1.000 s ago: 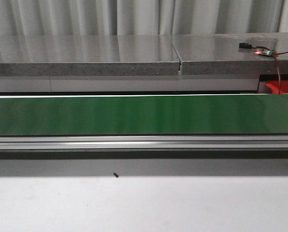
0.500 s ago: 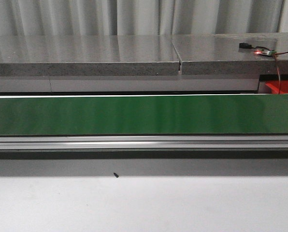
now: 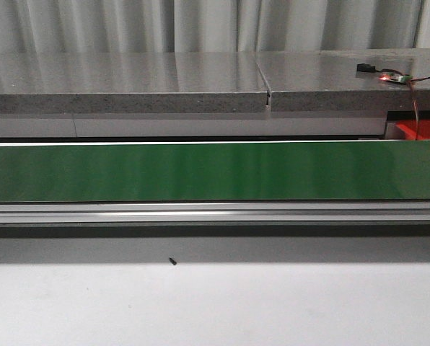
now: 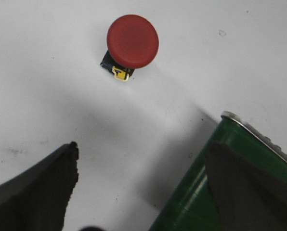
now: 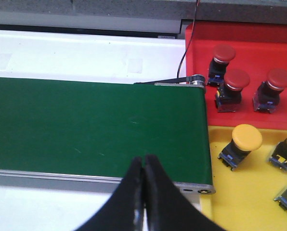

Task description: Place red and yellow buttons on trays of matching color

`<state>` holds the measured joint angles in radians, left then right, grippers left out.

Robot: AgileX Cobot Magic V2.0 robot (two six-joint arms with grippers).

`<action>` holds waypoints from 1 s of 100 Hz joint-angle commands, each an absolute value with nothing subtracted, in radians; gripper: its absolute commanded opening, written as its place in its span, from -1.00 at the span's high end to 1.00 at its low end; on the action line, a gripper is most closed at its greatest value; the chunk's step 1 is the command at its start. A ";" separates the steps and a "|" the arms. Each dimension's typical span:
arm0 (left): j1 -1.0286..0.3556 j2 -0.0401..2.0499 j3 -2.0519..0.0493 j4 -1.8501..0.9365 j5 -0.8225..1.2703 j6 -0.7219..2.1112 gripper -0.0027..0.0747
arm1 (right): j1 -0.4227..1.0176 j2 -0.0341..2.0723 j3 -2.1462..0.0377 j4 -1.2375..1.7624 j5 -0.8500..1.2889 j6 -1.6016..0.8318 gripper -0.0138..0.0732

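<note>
Green belt (image 3: 200,171) runs as one long band across the front view, its long axis left to right, with a grey stone-like ledge (image 3: 128,83) behind it and a white table (image 3: 215,303) in front. Neither arm shows in that view.

Past the belt's end, the right wrist view shows a red tray (image 5: 249,38) beside a yellow tray (image 5: 249,197), the two touching along one edge. Three red buttons (image 5: 232,86) stand in the red tray; yellow buttons (image 5: 242,144) lie tilted in the yellow one, caps angled upward.

Above the belt's near edge hangs the right gripper (image 5: 143,192), its dark fingers pressed together with nothing between them. The left gripper (image 4: 143,192) is spread wide, one finger over the white table and the other over the belt's end, holding nothing.

Ahead of the left gripper, apart from its fingers, a single red button (image 4: 132,42) sits on the table, seen nearly cap-on, its black and yellow base peeking out beneath.

Compared with a second ago, the front view is unchanged.
</note>
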<state>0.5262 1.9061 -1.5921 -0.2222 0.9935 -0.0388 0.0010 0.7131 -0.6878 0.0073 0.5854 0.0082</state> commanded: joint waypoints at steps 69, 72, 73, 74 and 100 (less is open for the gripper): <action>0.497 2.154 -1.820 -0.250 0.795 -0.007 -0.46 | 0.003 0.708 -0.713 0.008 0.524 0.000 0.84; 0.495 2.159 -1.820 -0.250 0.780 -0.007 -0.46 | 0.003 0.708 -0.713 0.008 0.524 0.000 0.84; 0.493 2.163 -1.820 -0.250 0.777 -0.007 -0.46 | 0.003 0.708 -0.713 0.008 0.524 0.000 0.84; 0.493 2.162 -1.820 -0.250 0.772 -0.007 -0.46 | 0.003 0.708 -0.713 0.008 0.524 0.000 0.84; 0.486 2.169 -1.820 -0.250 0.736 0.000 0.05 | 0.003 0.708 -0.713 0.008 0.524 0.000 0.84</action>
<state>0.4901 2.2303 -1.7886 -0.2307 0.7808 0.0000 0.0010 0.7131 -0.6878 0.0073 0.5854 0.0082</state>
